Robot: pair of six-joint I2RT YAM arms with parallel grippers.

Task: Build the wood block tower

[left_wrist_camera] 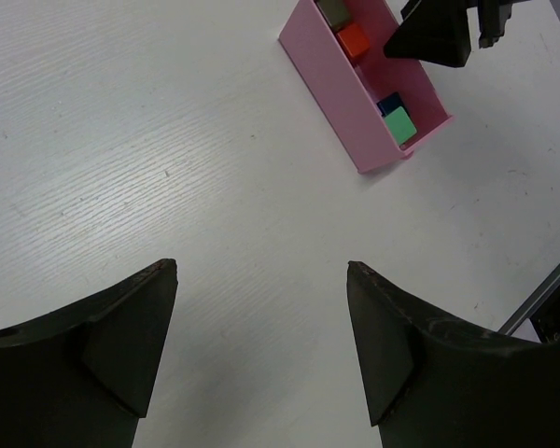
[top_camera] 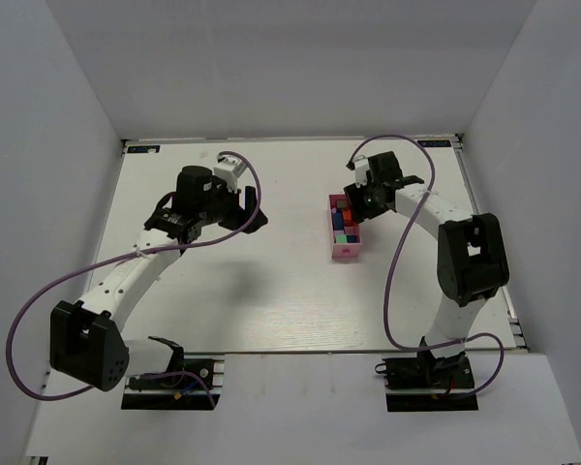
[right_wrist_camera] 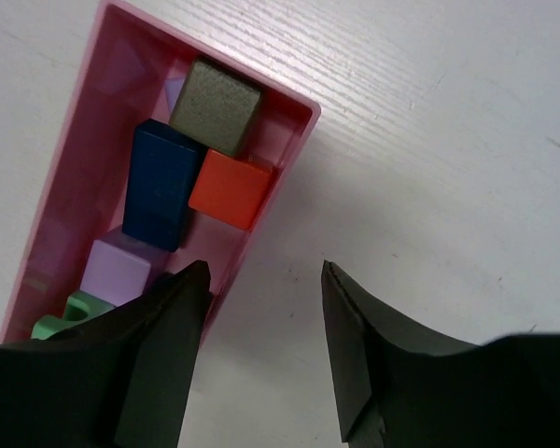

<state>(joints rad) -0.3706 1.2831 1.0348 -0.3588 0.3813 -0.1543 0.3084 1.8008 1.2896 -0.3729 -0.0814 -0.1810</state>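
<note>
The wooden blocks lie in a pink tray [top_camera: 346,250] at the table's right middle. Close up in the right wrist view, the tray [right_wrist_camera: 84,140] holds a dark grey block [right_wrist_camera: 217,105], a blue block [right_wrist_camera: 163,184], a red block [right_wrist_camera: 230,189], a purple block [right_wrist_camera: 119,269] and a green block [right_wrist_camera: 61,322]. My right gripper [right_wrist_camera: 263,271] is open above the tray's side wall, one finger over the tray and the other over the table, holding nothing. My left gripper [left_wrist_camera: 261,266] is open over bare table, well left of the tray [left_wrist_camera: 341,89].
White walls enclose the table on the left, back and right. Purple cables loop from both arms. In the top view my left gripper [top_camera: 255,215] and right gripper [top_camera: 356,199] are more than a tray's length apart.
</note>
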